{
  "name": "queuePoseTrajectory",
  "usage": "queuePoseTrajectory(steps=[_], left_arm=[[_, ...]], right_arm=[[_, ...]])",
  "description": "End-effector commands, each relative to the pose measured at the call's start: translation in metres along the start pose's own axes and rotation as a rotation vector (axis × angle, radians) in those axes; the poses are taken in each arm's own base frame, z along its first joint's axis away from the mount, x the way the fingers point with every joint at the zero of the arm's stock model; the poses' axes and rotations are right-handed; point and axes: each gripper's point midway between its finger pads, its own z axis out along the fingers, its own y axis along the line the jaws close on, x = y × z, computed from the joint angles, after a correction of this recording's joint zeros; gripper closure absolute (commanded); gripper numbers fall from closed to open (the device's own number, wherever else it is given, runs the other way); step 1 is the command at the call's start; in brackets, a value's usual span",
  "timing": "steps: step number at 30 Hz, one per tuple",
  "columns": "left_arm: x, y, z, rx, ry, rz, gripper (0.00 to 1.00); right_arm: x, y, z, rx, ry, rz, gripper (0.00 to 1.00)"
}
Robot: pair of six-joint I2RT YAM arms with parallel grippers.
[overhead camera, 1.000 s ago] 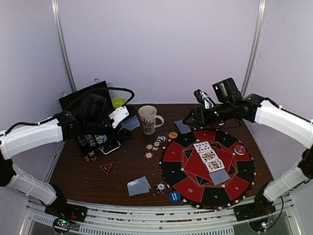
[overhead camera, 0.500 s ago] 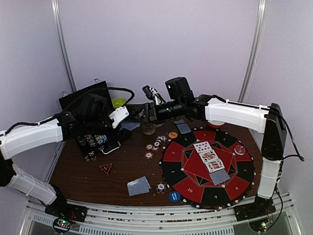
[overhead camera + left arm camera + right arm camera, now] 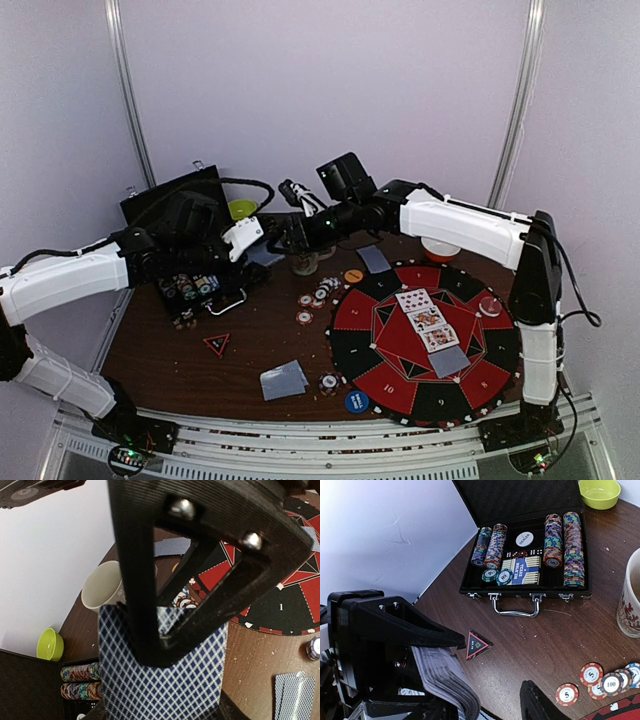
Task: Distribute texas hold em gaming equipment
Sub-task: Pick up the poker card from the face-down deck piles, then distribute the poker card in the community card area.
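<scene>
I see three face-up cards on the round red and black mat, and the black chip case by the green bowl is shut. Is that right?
Not quite: the black chip case is open, not shut. The right wrist view shows its lid raised and stacks of chips inside. Three face-up cards do lie on the mat, and the green bowl sits by the case.
</scene>
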Motion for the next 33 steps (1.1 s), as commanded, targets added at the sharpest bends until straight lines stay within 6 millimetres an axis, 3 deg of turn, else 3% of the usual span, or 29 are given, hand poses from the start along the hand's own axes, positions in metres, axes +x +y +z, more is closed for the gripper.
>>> queuePoseTrajectory(steps=[1,7,15,21,23,29,32,33], left_arm=[[-0.018,0.005,-0.007,-0.023,-0.071,0.016,0.48],[-0.017,0.005,-0.006,-0.022,-0.069,0.017,0.49],[-0.017,0.005,-0.006,-0.023,-0.068,0.017,0.49],[-0.016,0.006,-0.006,-0.025,-0.066,0.016,0.49],[-0.017,0.006,-0.006,-0.026,-0.067,0.016,0.49],[-0.016,0.006,-0.006,-0.030,-0.066,0.017,0.49],[-0.016,0.007,-0.006,-0.032,-0.063,0.017,0.49],[-0.016,0.007,-0.006,-0.033,-0.063,0.016,0.49]], right_arm=[[0.005,-0.009,-0.013,0.111,0.031,-0.050,0.58],[-0.003,-0.010,-0.032,0.179,0.006,-0.082,0.75],[-0.006,-0.009,-0.044,0.210,0.007,-0.097,0.80],[-0.010,-0.004,-0.053,0.215,0.008,-0.109,0.99],[-0.010,-0.007,-0.059,0.242,0.015,-0.112,1.00],[-0.026,-0.009,-0.118,0.303,-0.034,-0.077,1.00],[-0.010,-0.028,-0.163,0.376,-0.016,0.006,1.00],[0.003,-0.038,-0.176,0.405,0.013,0.041,1.00]])
